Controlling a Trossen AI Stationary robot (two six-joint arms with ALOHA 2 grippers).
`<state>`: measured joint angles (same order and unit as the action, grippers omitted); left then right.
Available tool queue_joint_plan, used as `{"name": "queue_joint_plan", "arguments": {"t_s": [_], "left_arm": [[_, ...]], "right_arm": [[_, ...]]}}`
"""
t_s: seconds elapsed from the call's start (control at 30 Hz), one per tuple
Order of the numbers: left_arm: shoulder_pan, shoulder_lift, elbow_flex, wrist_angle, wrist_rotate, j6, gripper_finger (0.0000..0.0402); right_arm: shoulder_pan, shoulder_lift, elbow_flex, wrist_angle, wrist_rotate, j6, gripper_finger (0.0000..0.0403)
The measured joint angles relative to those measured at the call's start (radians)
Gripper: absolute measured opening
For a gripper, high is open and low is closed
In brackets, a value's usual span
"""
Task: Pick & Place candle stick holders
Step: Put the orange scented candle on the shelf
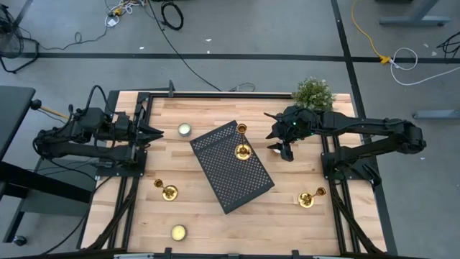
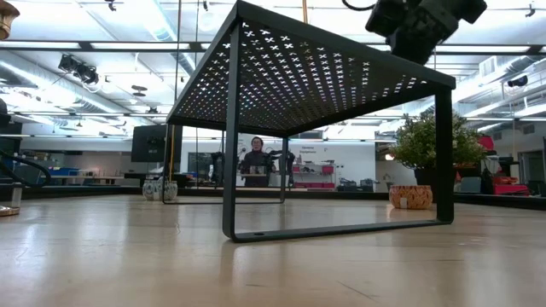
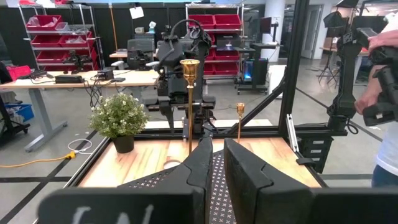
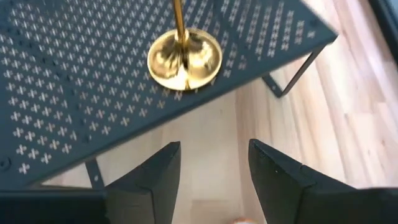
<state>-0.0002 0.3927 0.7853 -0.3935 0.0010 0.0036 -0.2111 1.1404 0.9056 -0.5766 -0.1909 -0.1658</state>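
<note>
One gold candle stick holder [image 1: 243,151] stands upright by its round base [image 4: 184,59] on a black perforated shelf [image 1: 231,167] at the table's middle. A second holder [image 1: 167,191] stands on the wood to the shelf's left. A third [image 1: 309,198] stands to its right, near the front. My right gripper [image 1: 284,151] hovers open just off the shelf's right edge, slanting down, with nothing between its fingers [image 4: 214,168]. My left gripper [image 1: 154,133] waits shut at the table's far left, pointing level toward the shelf [image 3: 217,155].
Three candles in jars stand on the wood, one [image 1: 185,129] at the far left, one [image 1: 178,232] near the front edge and one under my right gripper. A potted plant [image 1: 314,92] stands at the far right corner, behind my right arm. A person [image 2: 255,162] shows in the room beyond.
</note>
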Motion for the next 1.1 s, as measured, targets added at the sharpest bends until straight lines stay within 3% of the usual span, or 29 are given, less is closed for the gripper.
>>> {"name": "queue_joint_plan", "arguments": {"t_s": [0.7, 1.1], "left_arm": [[0.0, 0.0, 0.0, 0.0, 0.0, 0.0, 0.0046], [0.0, 0.0, 0.0, 0.0, 0.0, 0.0, 0.0046]], "right_arm": [[-0.032, 0.0, -0.14, 0.003, 0.08, 0.084, 0.0195], [-0.067, 0.0, -0.199, -0.001, 0.138, 0.106, 0.0304]]}}
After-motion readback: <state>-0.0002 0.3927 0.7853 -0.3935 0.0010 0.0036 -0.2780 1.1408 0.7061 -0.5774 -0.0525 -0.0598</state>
